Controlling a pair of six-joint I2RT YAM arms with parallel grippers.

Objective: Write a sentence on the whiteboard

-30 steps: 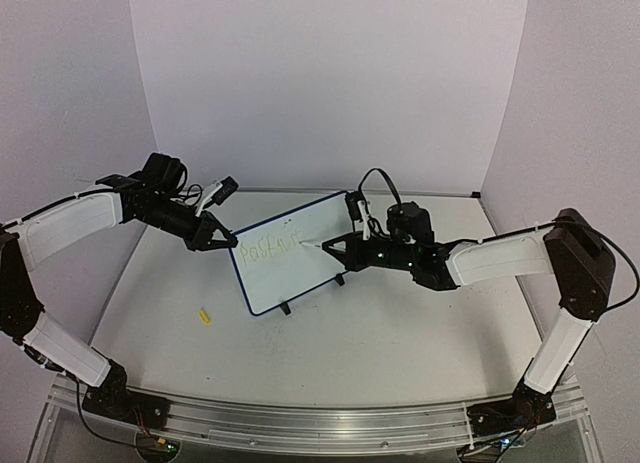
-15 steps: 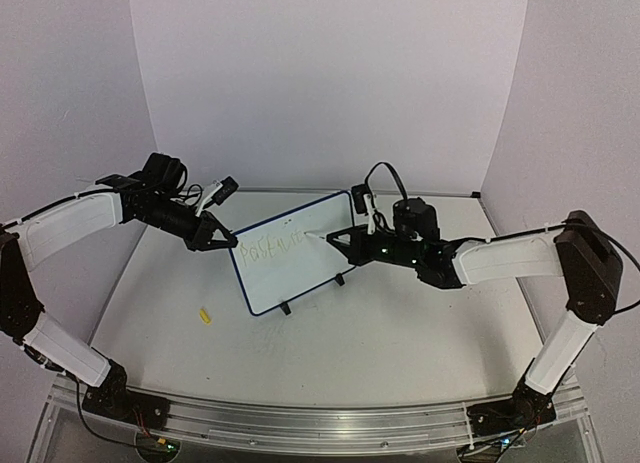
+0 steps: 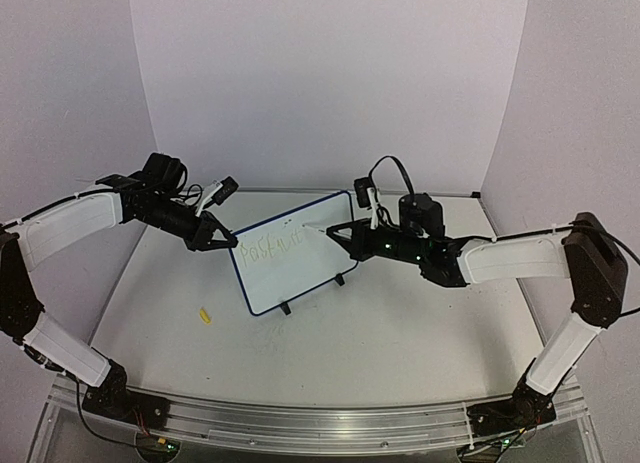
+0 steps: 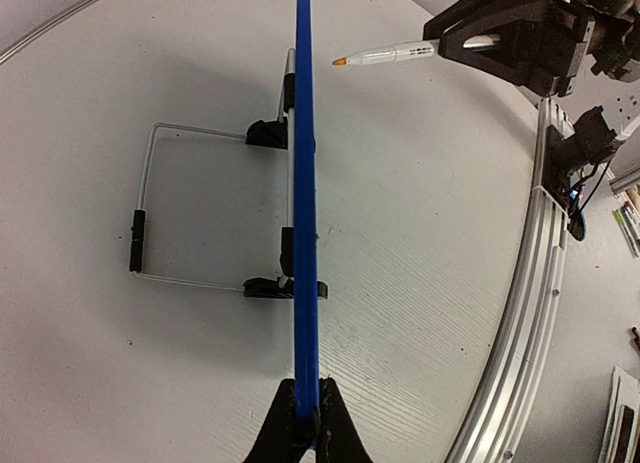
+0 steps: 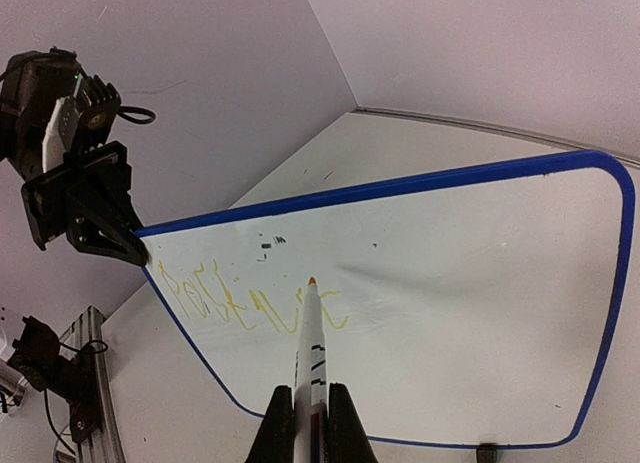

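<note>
progress: part-done, one scrawled line of sentence (image 3: 272, 250) on left half of whiteboard (image 3: 300, 273), rest blank | left gripper (image 3: 222, 241) pinching whiteboard's left edge | right gripper (image 3: 340, 234) gripping marker (image 5: 311, 338), tip just off whiteboard face

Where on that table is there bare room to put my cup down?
The widest bare patch of table lies between the whiteboard and the near rail, right of the small yellow cap. Crowded: around the board, with the left jaws clamping its edge and the right jaws holding a marker near its face.
</note>
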